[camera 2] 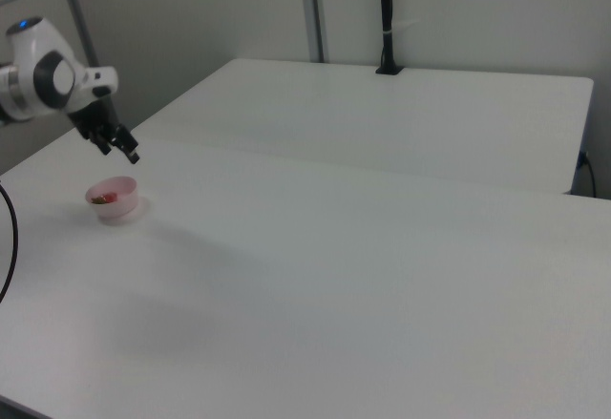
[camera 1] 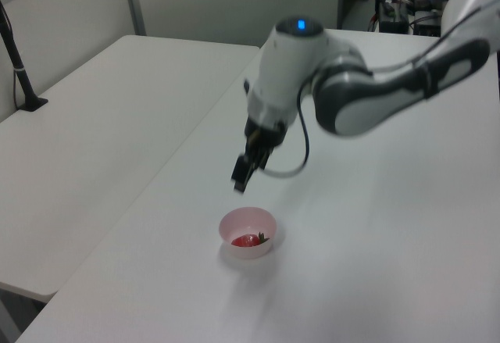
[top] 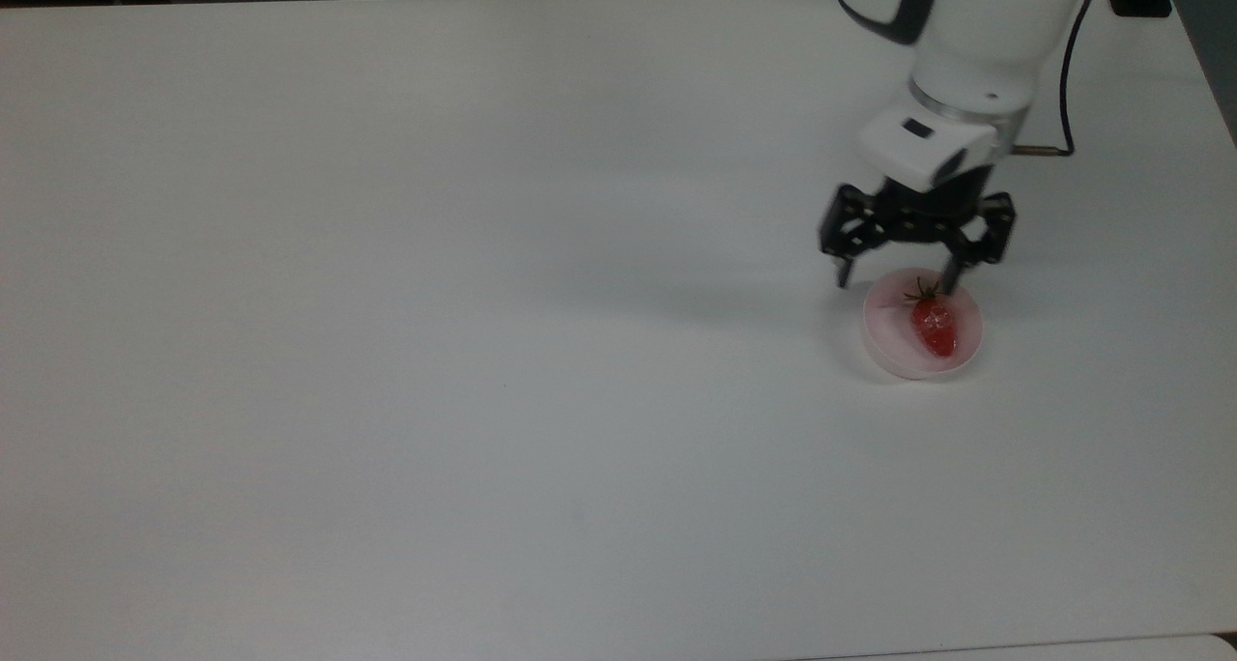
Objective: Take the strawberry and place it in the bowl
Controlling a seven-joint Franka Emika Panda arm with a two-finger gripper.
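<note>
The glossy red toy strawberry (top: 934, 326) lies inside the small round pale pink plastic bowl (top: 891, 348), near the white surface's (top: 435, 352) right edge in the top view; its long axis runs diagonally, green cap toward the far edge. Above hangs the black end effector (top: 895, 277), fingers spread, empty. Open room stretches leftward.

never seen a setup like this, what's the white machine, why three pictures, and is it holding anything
The white machine is a robot arm; at its tip is a black two-finger gripper, its hand. The three pictures show one moment from three cameras: the top view looks down on the white table, while the left view and the right view look across it from the sides. On the table stands a small pale pink bowl, and a red toy strawberry lies inside it. The gripper holds nothing: its fingers are spread open and it hangs above the bowl, as the left view shows.
</note>
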